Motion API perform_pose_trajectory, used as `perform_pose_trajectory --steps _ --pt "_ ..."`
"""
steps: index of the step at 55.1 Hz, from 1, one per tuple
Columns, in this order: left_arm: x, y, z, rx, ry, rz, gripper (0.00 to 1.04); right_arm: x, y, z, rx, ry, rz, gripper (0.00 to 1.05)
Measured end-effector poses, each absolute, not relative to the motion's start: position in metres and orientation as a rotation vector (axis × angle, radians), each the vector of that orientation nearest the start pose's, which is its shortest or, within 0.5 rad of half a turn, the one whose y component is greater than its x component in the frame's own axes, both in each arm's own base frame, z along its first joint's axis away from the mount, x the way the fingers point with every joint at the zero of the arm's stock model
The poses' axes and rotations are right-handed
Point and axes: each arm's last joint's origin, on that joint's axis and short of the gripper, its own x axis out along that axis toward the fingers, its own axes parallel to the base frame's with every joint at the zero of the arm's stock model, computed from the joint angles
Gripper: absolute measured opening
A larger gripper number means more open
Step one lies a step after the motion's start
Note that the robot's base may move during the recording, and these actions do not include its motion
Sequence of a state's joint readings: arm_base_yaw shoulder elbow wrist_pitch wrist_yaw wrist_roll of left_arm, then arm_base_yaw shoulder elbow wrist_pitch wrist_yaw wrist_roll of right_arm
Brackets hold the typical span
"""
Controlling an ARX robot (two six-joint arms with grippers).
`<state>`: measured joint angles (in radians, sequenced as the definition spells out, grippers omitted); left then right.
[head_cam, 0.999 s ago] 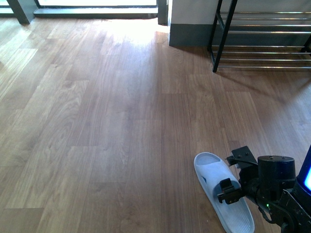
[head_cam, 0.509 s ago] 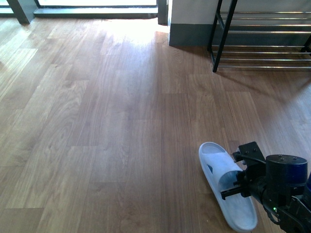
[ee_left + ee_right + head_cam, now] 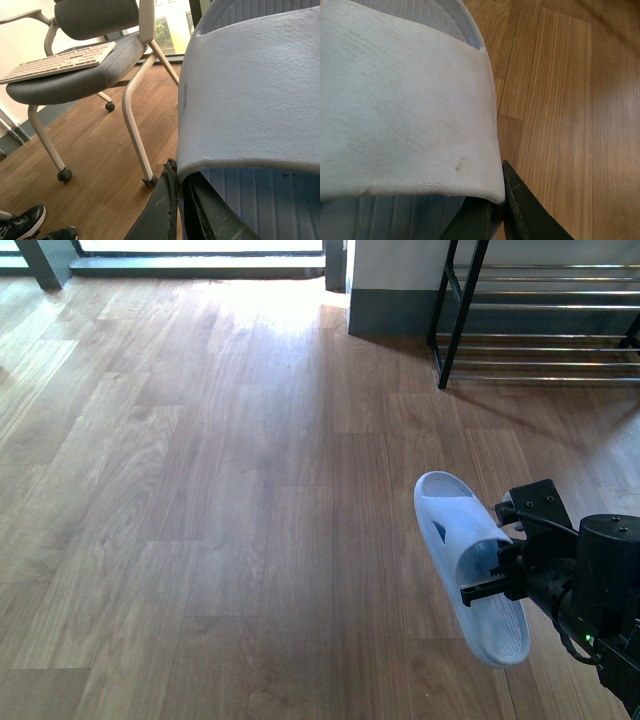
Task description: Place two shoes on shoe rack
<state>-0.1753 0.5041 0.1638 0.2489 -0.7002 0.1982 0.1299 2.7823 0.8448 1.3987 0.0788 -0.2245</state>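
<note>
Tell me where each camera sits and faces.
Front: on the body, facing the floor and shoe rack; right fingers show, holding a pale blue slide.
Left wrist: on left arm, facing a chair past left fingers and another slide.
Right wrist: on right arm, facing the floor; right fingers show.
Front and right wrist share that slide.

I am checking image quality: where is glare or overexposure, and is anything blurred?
Front view: glare whitens the floor at the far end; the pale blue slide in the right hand is sharp. Left wrist view: the window behind the chair is washed out, the second slide evenly lit. Right wrist view: even light, the strap's texture sharp.
</note>
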Motion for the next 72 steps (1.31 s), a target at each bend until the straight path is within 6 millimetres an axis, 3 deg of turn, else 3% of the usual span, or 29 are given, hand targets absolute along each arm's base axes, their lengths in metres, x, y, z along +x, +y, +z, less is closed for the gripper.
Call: perform_pose_trajectory --steps 44,47,51,55,62,72 --pt "0.131 -0.004 0.198 0.233 0.135 0.515 0.02 0.313 0.039 -0.101 -0.283 0.546 0.106 0.02" --pt "0.131 -0.004 0.198 0.233 0.135 0.516 0.02 0.297 0.040 -0.087 -0.321 0.659 0.081 0.02" --pt "0.131 -0.004 0.197 0.233 0.136 0.515 0.02 0.225 0.046 -0.026 -0.420 0.840 0.144 0.02" --pt "0.131 -0.004 0.197 0.233 0.136 0.514 0.02 0.189 0.046 0.007 -0.447 0.851 0.205 0.02" --pt "0.131 -0.004 0.198 0.233 0.136 0.517 0.02 0.146 0.043 0.049 -0.492 0.845 0.256 0.02" --pt "0.131 -0.004 0.198 0.233 0.136 0.516 0.02 0.117 0.043 0.131 -0.443 0.609 0.312 0.02"
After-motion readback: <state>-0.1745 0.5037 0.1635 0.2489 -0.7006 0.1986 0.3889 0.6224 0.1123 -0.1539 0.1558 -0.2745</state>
